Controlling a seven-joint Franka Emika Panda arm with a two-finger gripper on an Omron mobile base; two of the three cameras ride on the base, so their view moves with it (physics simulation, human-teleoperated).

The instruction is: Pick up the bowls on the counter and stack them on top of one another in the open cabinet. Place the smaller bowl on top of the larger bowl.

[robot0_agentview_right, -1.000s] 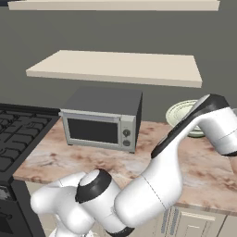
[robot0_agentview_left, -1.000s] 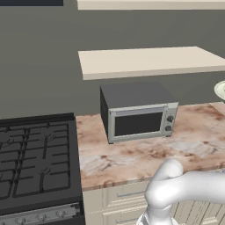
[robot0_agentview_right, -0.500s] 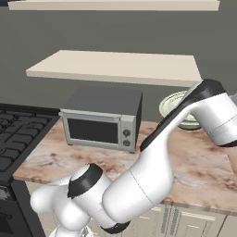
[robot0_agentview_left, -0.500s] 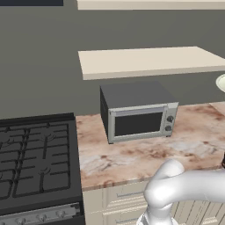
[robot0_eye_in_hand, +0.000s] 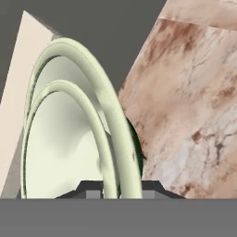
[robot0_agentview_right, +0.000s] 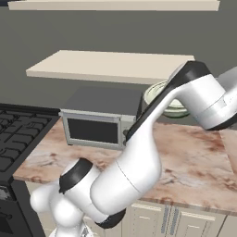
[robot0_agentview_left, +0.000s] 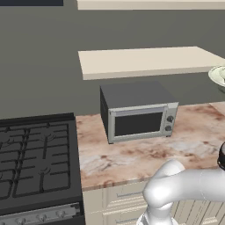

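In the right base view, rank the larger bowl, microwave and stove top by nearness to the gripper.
1. larger bowl, held in the gripper, raised at right.
2. microwave, on the counter, lower left of the bowl.
3. stove top, far left.

Pale greenish-white bowls; counter pinkish-beige with brown veins — microwave grey, stove black, shelf beige.

Smaller bowl nested in larger bowl, above the counter, right of microwave.
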